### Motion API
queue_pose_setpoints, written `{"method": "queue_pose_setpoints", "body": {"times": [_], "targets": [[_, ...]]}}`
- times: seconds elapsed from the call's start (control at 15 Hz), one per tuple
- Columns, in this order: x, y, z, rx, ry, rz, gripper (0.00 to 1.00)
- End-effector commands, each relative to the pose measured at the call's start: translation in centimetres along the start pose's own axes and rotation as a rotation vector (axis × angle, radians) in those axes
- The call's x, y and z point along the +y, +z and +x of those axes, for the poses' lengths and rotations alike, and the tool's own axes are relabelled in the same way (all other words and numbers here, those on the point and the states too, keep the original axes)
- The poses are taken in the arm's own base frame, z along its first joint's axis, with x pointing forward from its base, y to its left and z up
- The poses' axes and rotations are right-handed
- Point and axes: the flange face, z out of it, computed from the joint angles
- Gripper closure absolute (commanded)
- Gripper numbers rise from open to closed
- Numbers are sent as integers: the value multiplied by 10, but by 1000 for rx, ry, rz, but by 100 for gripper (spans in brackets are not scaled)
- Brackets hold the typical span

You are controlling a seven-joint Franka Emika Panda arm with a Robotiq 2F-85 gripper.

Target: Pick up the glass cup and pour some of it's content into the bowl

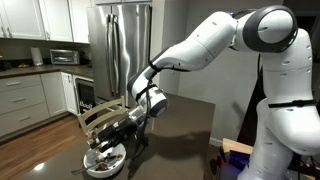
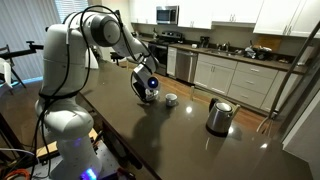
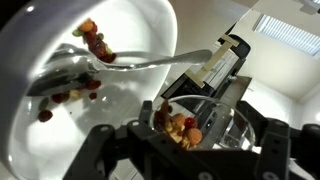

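Hand: gripper (image 3: 190, 158) pinching the glass cup (image 3: 205, 118), which is tilted.
Cup: over the bowl (image 3: 140, 35), near the counter's (image 1: 185, 115) edge.
Risk: too steep a tilt dumps all the content (image 3: 180, 128); bits could bounce off the spoon (image 3: 150, 62).

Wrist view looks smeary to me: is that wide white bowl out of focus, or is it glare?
Both: in the wrist view the wide white bowl is soft and washed out by bright light, while the small clear glass cup nearer the lens looks crisper; in an exterior view the glossy dark tabletop carries pale reflections.
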Motion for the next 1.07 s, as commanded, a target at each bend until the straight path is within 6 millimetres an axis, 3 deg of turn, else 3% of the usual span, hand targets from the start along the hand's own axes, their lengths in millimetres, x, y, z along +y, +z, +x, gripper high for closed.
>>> {"method": "queue_pose_setpoints", "body": {"times": [0.0,1.0], "targets": [[-9,-2,-3,45,-85,-9,41],[8,-13,8,68,-134,-31,41]]}}
